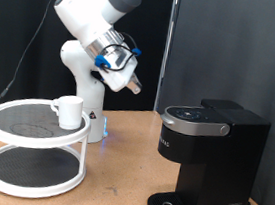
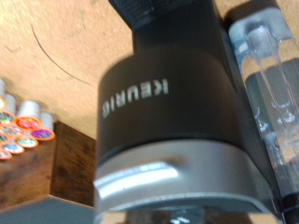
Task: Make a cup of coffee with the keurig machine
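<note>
At the exterior view's left, the small white cup (image 1: 68,111) with a side handle sits on the top tier of a white two-tier rack (image 1: 37,153). The pincer (image 1: 134,85) hangs high mid-frame; its spread I cannot tell. Rightward, the boxy matte-black keurig machine (image 1: 207,161), lid down, stands on the wooden surface (image 1: 117,186).

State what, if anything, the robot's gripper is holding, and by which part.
Nothing shows as held. The gripper hangs in the air, away from the cup on the white rack and to the left of the keurig machine.
</note>
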Tool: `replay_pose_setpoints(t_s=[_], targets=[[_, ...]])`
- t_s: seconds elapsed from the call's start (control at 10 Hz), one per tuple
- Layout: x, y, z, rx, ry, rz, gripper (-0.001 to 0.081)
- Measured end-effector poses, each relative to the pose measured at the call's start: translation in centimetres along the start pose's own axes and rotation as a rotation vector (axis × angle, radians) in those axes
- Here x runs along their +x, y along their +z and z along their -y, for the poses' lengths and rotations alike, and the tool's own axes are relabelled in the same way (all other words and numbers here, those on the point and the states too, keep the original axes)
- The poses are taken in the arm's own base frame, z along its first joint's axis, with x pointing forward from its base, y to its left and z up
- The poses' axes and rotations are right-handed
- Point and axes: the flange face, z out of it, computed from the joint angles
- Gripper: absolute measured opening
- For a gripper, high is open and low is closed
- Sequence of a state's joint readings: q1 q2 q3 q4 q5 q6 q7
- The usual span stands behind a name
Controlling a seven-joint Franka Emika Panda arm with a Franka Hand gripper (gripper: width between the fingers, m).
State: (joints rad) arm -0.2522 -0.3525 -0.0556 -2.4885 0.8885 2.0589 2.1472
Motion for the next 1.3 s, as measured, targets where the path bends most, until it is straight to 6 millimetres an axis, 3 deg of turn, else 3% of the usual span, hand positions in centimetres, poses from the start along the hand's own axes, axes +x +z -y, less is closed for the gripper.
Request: replay_pose_setpoints(t_s=[0.5, 0.6, 0.9, 1.3], targets=[[5.0, -4.3, 2.0, -0.047, -0.076, 0.020, 0.0000], [5.8, -4.6, 1.6, -0.029, -0.075, 0.037, 0.0000], [6.2, -5.0, 2.0, -0.029, -0.070, 0.026, 0.0000], [8.3, -10.2, 3.9, -0.056, -0.019, 0.042, 0.0000]])
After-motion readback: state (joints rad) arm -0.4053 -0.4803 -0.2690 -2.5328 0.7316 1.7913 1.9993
